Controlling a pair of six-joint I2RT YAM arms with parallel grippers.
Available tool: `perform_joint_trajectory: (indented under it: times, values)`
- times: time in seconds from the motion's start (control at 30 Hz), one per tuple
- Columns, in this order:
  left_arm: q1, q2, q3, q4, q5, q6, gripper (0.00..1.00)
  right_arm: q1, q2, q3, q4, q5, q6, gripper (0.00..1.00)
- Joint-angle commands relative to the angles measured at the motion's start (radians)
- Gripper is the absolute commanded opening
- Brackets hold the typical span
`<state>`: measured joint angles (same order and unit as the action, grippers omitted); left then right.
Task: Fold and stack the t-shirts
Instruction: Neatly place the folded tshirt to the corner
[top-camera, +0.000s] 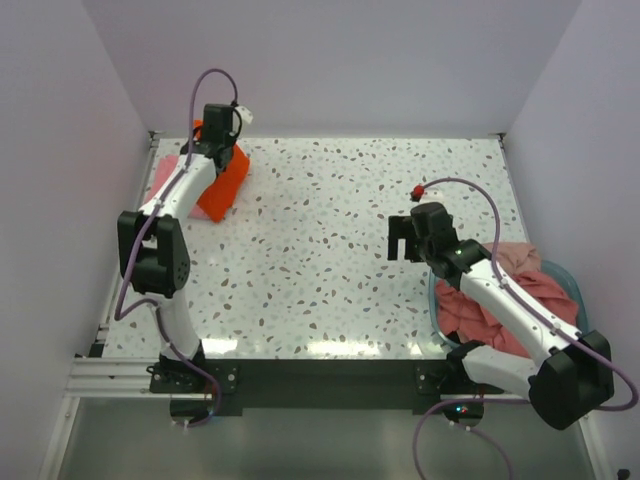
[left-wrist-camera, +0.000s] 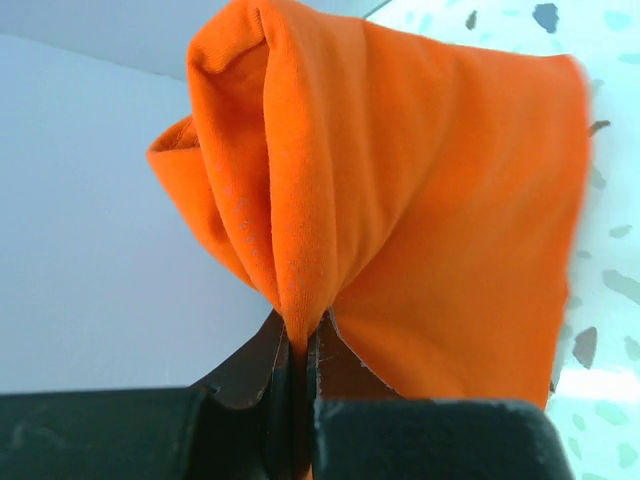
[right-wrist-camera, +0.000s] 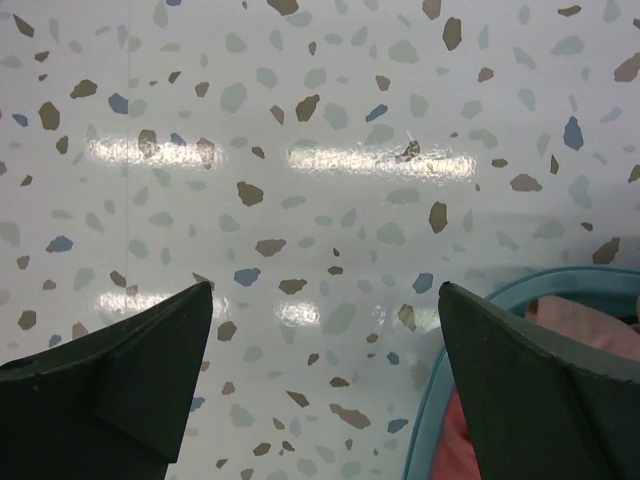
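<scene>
At the far left corner of the white speckled terrazzo table (top-camera: 330, 250), a light pink cotton t-shirt (top-camera: 165, 172) is lying flat against the left wall, partly hidden under the left arm. Above and just to the right of it, the left gripper (top-camera: 215, 145) is pinching a bright orange-red cotton t-shirt (top-camera: 228, 185). In the left wrist view its black fingers (left-wrist-camera: 250, 370) are pressing together on a bunched fold of that orange-red cloth (left-wrist-camera: 420, 170), with the fabric fanning out ahead of the left gripper (left-wrist-camera: 298, 335) in thick vertical pleats. From above, the shirt is hanging as a folded bundle beside the gripper, its lower edge reaching toward the table near the pink shirt; whether it is touching the surface cannot be told. Across the middle, the table is showing only its speckled top. Toward the right, the right gripper (top-camera: 400, 240) is hovering over bare tabletop with nothing between its jaws. The right wrist view is showing this gripper (right-wrist-camera: 325, 290) spread wide, its dark fingertips (right-wrist-camera: 150, 350) standing far apart over the terrazzo. Just beside and behind it, at the right edge, a round teal plastic tub (top-camera: 572, 285) is holding crumpled dusty salmon-pink t-shirts (top-camera: 490, 310), with the tub's rim (right-wrist-camera: 440, 380) and a bit of pink cloth (right-wrist-camera: 590, 320) peeking in at the wrist view's lower right corner.
</scene>
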<state>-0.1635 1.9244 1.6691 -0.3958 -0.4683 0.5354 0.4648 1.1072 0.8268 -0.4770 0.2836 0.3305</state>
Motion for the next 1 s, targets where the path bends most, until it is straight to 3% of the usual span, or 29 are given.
perform_joint_trajectory:
  times: [0.0,0.37,0.8,0.9,0.93,0.97]
  values:
    - [0.022,-0.042,0.052,0.043,-0.033,0.052,0.00,0.000,0.020,0.020,-0.006,0.040,-0.016,0.99]
    - [0.128,-0.076,0.078,0.021,0.086,0.011,0.00,0.000,-0.003,0.014,-0.003,0.057,-0.010,0.99]
    - [0.265,0.169,0.210,-0.041,0.135,-0.055,0.00,0.000,0.022,0.014,0.005,0.117,-0.002,0.99]
    - [0.269,0.225,0.262,-0.090,0.109,-0.074,0.28,0.000,0.049,0.040,-0.018,0.146,0.013,0.99]
    - [0.271,0.231,0.267,-0.098,0.100,-0.080,0.43,-0.002,0.054,0.041,-0.025,0.152,0.016,0.99]
    - [0.275,0.229,0.267,-0.097,0.099,-0.086,0.65,0.000,0.051,0.041,-0.026,0.160,0.018,0.99]
